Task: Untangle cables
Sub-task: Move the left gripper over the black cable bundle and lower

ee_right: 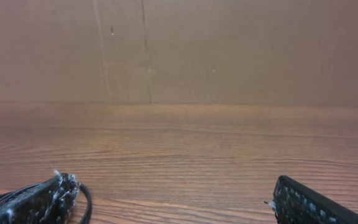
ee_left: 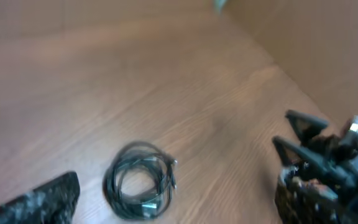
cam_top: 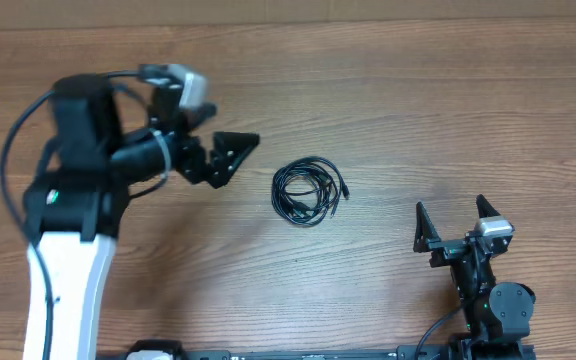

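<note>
Looking down from overhead, the cables lie in one small coiled bundle on the bare wood of the tabletop, near its middle. The loops overlap and a plug end pokes out on the right side. The left pincer hangs just beside the bundle on its left, jaws spread and grasping nothing, clear of the cords. The right pincer sits well apart toward the near right edge, its jaws likewise released and empty. From the left wrist the picture is blurred. The bundle shows as a round coil low in the view, with one dark finger of that arm at the bottom left corner, and the right arm's spread pincer stands off to the right. From the right wrist, the two fingers stand wide apart at the bottom corners over bare wood — a plain brown wall rises behind.
</note>
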